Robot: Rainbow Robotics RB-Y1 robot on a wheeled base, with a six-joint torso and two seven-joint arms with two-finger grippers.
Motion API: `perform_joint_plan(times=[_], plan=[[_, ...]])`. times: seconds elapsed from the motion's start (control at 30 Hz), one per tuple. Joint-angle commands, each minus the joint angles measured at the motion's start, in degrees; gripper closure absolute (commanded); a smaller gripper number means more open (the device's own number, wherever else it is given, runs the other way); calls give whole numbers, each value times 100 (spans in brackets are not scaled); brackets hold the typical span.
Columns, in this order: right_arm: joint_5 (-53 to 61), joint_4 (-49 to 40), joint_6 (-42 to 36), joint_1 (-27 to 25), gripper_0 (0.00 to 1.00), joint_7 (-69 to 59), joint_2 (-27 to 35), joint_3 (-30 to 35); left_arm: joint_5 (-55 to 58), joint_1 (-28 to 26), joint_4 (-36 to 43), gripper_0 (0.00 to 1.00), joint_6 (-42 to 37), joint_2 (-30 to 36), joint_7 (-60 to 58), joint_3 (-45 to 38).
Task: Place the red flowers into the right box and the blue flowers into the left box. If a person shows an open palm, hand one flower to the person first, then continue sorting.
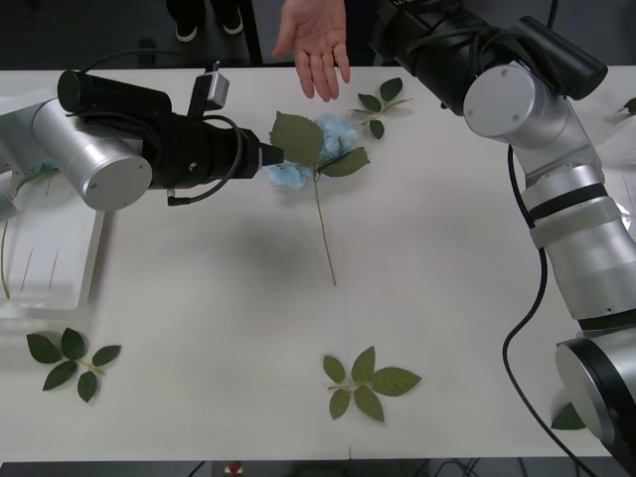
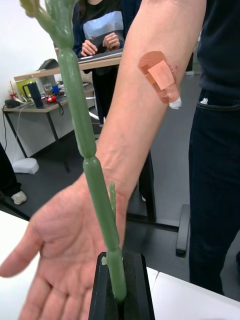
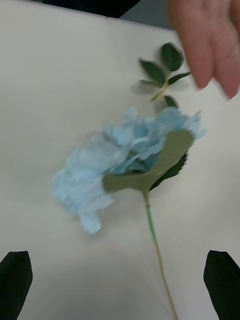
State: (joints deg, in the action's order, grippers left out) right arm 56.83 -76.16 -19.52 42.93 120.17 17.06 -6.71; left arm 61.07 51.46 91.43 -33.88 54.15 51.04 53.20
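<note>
Caught mid-handover, judging by the open palm (image 1: 316,45) stretched over the far edge of the table (image 1: 219,328). Up beside that hand, clamped shut on a green stem (image 2: 90,165) with the right gripper (image 2: 120,287), the stem standing upright in front of the palm and forearm; impossible to tell whether red or blue, with the bloom out of view. Not yet released, and no contact between stem and palm that can be made out. Meanwhile, wide open and holding nothing at the left gripper (image 3: 120,270), poised just beside a blue flower (image 1: 308,159) lying flat on the table near the far middle, bloom towards the gripper and stem trailing towards the near edge. Looks lined up for a grasp, though not begun. Off to the left, in the left box (image 1: 60,283), apparently a stem and a hint of pale blue under the arm, so probably some sorting done already; hard to confirm. As for the right box (image 1: 624,194), just a pale edge at the right, contents hidden. Left to do, most likely: finish the handover, then carry the blue flower into the left box. Otherwise only a few bloomless sprigs (image 1: 366,383) scattered about, none needing sorting.
</note>
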Motion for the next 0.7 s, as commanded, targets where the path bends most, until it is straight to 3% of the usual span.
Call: perform_joint_plan(times=[0.03,0.23,0.7], plan=[[-5,154,115,366,100,-116,-27,38,107,206,129,0,-699,210,-420,-20],[-5,330,150,489,100,-134,-27,38,-122,215,164,0,-1692,193,-736,-275],[118,330,159,489,100,-107,-36,38,-219,224,173,0,-1709,184,-727,-284]])
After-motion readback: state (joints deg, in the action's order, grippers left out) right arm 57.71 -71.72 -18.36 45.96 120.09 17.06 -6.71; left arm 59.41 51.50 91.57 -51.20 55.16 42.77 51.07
